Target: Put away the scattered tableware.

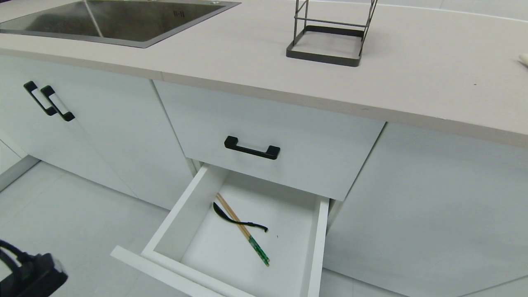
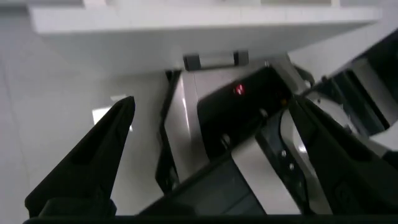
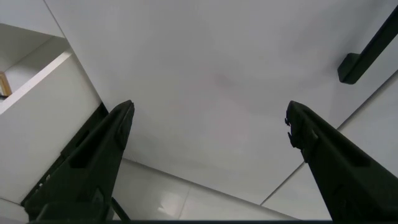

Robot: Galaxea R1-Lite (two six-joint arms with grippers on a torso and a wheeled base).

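Head view: The lower drawer was seen pulled out under the desk. It was judged to be held open so that tableware could be dropped in from above. The chopsticks and a black spoon were found lying flat on its floor, crossed and touching. The chopsticks' long axis was set diagonally, green ends toward the drawer front and the robot's right, plain tips toward the back left. The spoon's bowl was pointed back left and its handle right, with the axis more across the drawer. The upper drawer was shut. A sink and a dark wire rack were noted on the desk. A small white object at the desk's right edge could not be identified. The left arm was held low, well apart from the drawer.

Left wrist view: The left pincer was seen with fingers spread apart and nothing between them.

Right wrist view: The right pincer was likewise spread and empty, and was faced at a white cabinet door, with a black handle off to one side. Empty pincers suggested that stowing was done, with the drawer not yet closed.
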